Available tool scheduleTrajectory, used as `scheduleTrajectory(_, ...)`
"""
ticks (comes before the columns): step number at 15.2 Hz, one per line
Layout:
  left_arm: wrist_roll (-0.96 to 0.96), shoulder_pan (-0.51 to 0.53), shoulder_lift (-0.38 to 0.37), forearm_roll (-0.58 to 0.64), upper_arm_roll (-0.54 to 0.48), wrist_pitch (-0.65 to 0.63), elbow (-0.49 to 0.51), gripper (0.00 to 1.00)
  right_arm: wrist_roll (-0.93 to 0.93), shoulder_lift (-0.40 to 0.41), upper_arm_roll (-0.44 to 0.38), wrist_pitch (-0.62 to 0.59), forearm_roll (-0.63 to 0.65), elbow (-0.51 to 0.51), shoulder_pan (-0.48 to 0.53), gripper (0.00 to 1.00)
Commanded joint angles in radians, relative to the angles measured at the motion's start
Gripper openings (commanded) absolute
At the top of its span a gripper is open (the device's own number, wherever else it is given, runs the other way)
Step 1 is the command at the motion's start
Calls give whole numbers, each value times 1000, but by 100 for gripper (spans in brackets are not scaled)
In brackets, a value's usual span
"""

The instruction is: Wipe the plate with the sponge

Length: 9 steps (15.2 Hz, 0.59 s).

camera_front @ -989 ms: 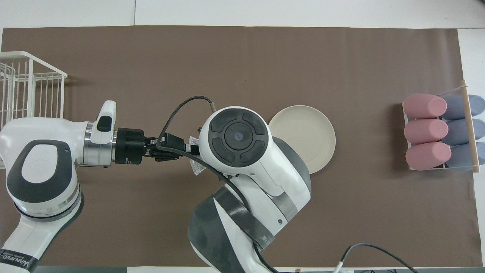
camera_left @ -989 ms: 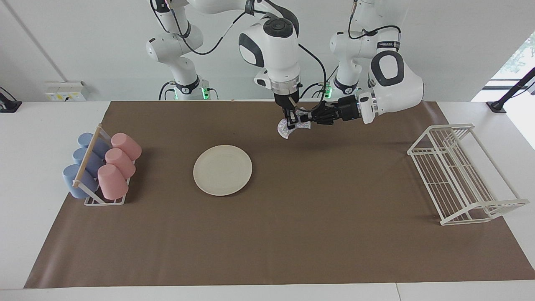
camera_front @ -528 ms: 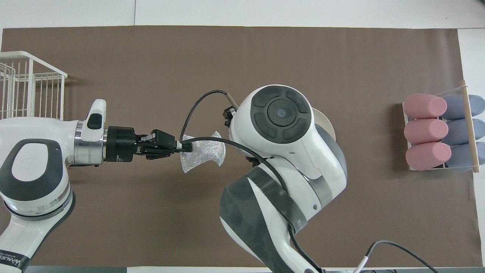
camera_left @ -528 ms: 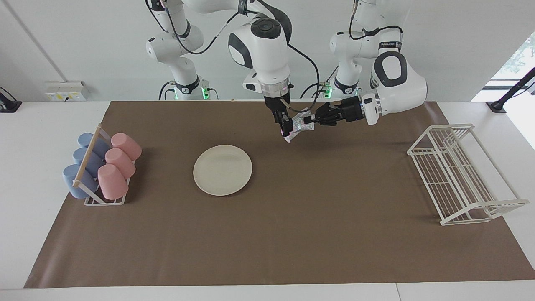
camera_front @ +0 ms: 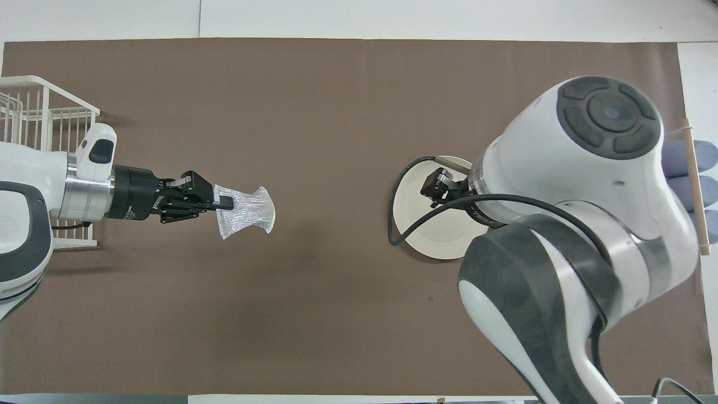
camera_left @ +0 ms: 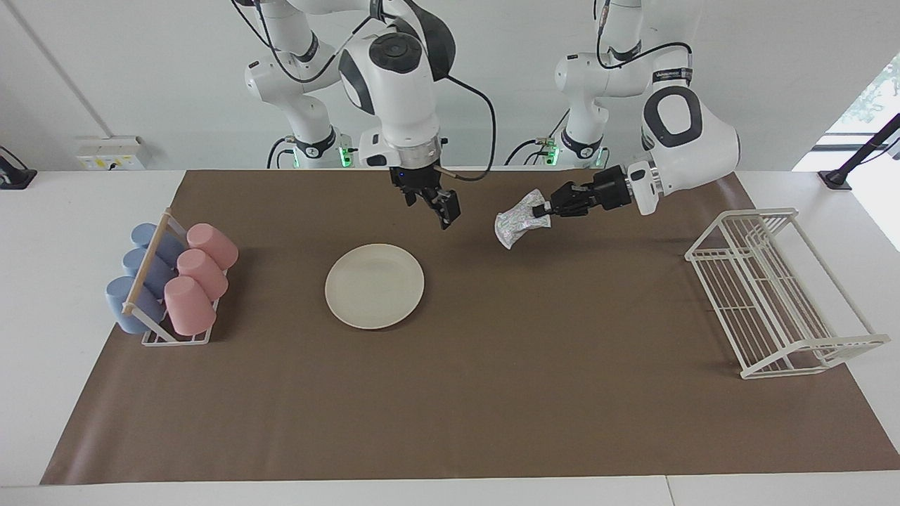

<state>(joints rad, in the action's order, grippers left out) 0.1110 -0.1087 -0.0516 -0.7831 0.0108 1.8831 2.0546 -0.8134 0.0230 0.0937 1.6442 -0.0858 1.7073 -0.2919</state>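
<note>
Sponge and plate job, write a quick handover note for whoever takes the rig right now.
Left gripper: shut on the sponge, held in the air over bare mat.
Right gripper: open, empty, raised over the plate.
Plate: flat on the mat, between the cup rack and the sponge, untouched.
Done: sponge is in the left gripper alone.
Left: bring the sponge to the plate and wipe it.
</note>
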Motion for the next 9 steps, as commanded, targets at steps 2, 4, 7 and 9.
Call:
scheduleTrajectory(2,180,0,84,279,5,-45,-172,0,256,-55,11,-1,15,29,68,100)
scheduleTrajectory(4,248,-9,111,452,5,-103,-247,0,432,-64,9,-26,17,35,120,100)
scheduleTrajectory(7,279,-16,183,751,9,-279,-422,0,707,-61,9,-78,17,32,209,100)
scheduleTrajectory(9,277,-25,220,929,12,-372,-509,0,775,-61,6,-81,20,31,232,100)
